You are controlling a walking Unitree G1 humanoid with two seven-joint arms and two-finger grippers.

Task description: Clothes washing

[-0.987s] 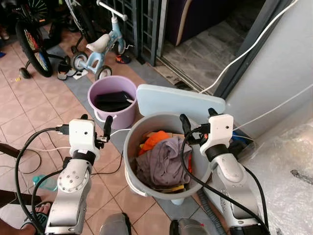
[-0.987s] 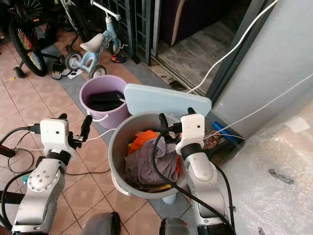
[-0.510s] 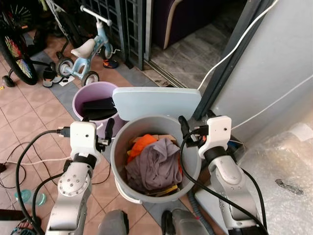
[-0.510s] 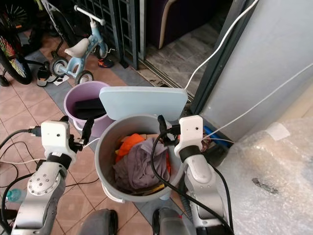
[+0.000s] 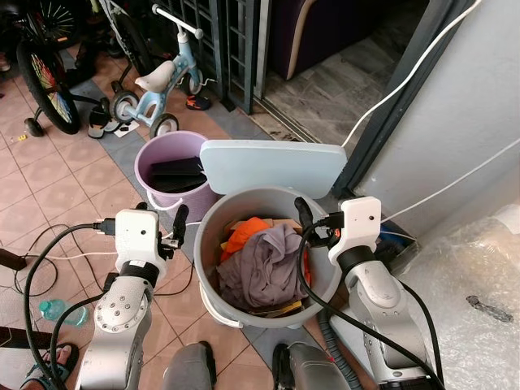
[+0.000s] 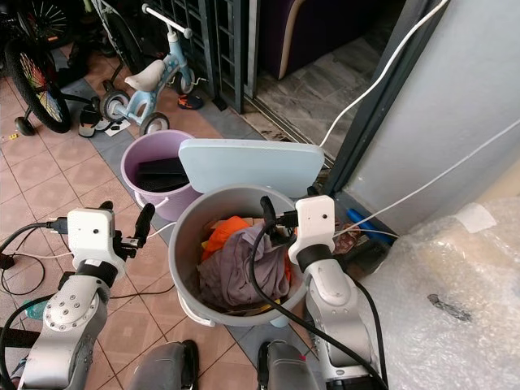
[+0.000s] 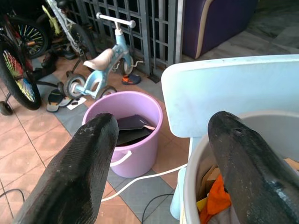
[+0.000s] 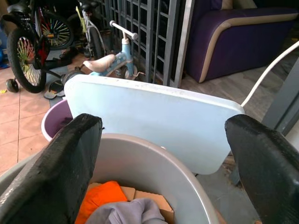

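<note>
A grey bucket (image 5: pixel 208 231) stands on a light blue chair right before me. It holds a crumpled grey garment (image 5: pixel 264 260), an orange one (image 5: pixel 248 232) and other clothes underneath. My left gripper (image 5: pixel 160 213) is open beside the bucket's left rim, with nothing between its fingers (image 7: pixel 79 172). On the right rim my right gripper (image 5: pixel 323 210) is open too, one finger (image 8: pixel 56 172) over the bucket's inside. The chair's light blue backrest rises behind the bucket.
A purple bucket (image 5: pixel 154 188) with a black item inside stands back left. Behind it are a child's tricycle (image 5: pixel 158 77) and a bicycle wheel (image 5: pixel 45 81). A grey wall (image 5: pixel 471 122) and a bubble-wrapped thing (image 5: pixel 479 317) are close on the right. Cables cross the floor.
The camera has moved a little, so the whole scene has shifted slightly. Both grippers stay open on either side of the grey bucket, and the clothes lie as before.
</note>
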